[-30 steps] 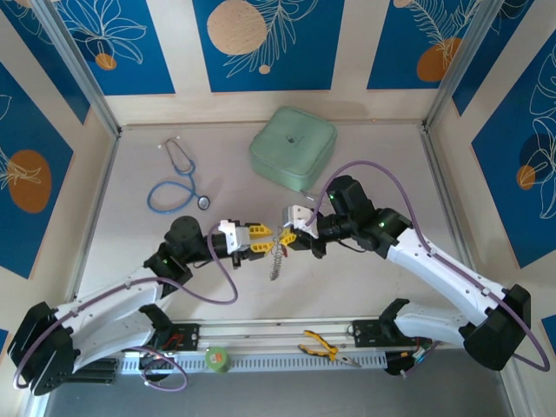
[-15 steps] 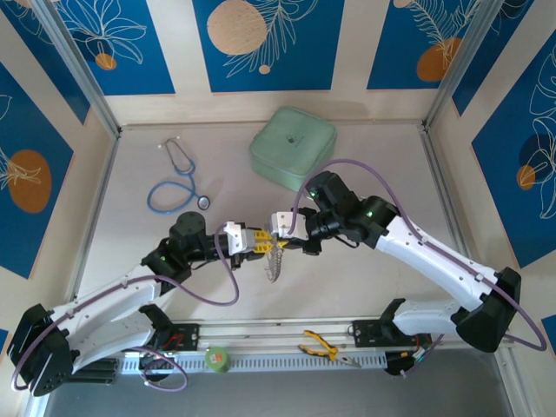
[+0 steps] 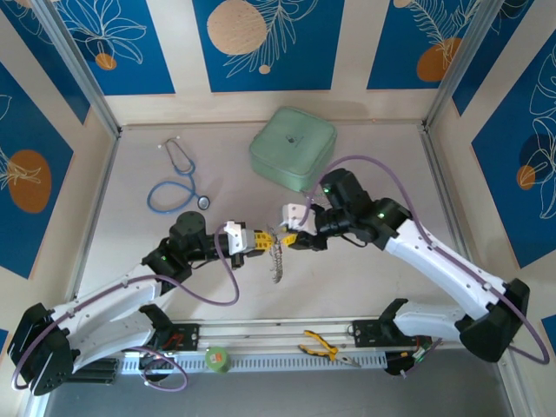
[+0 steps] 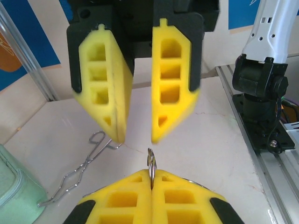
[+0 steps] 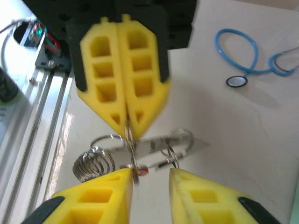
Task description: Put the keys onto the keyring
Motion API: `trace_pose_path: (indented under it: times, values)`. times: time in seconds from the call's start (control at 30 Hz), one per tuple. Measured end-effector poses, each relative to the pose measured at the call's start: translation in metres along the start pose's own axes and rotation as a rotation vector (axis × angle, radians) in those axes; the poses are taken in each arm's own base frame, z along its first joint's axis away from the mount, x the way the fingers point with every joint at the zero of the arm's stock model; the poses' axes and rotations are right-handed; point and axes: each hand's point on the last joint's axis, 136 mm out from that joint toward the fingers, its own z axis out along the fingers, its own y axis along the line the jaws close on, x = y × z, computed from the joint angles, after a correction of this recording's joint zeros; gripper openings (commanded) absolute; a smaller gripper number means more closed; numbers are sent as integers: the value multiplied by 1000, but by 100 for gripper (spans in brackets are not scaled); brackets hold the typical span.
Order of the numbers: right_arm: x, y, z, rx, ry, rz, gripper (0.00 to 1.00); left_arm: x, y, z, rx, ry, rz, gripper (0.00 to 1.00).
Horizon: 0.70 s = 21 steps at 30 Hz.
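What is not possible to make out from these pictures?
Top view: the bunch under the left gripper is too small; keys and rings cannot be told apart.
Left wrist view: the ring is mostly hidden between the shut fingers, so its lower part is unseen.
Right wrist view: the bunch is blurred; whether the open right gripper touches it is unclear.

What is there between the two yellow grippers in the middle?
The keyring and some keys, pinched in the shut left gripper and reaching the open right gripper; the right wrist view shows it best.
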Motion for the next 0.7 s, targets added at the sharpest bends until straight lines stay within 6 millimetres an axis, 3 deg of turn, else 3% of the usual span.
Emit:
trace_pose_path:
  times: [0.33,0.4,0.6,0.7]
  values:
    - [-6,10,-3,-52,-89,68,31,-11,-1,-1,8,-58,36,0]
    - [-7,10,-2,-59,-95,69,28,-12,-2,-1,13,-61,37,0]
    - [-5,11,3,-82,-93,89,4,-12,-3,-1,18,-64,31,0]
    - [-5,11,3,-83,-92,86,0,-11,-3,-1,17,-68,30,0]
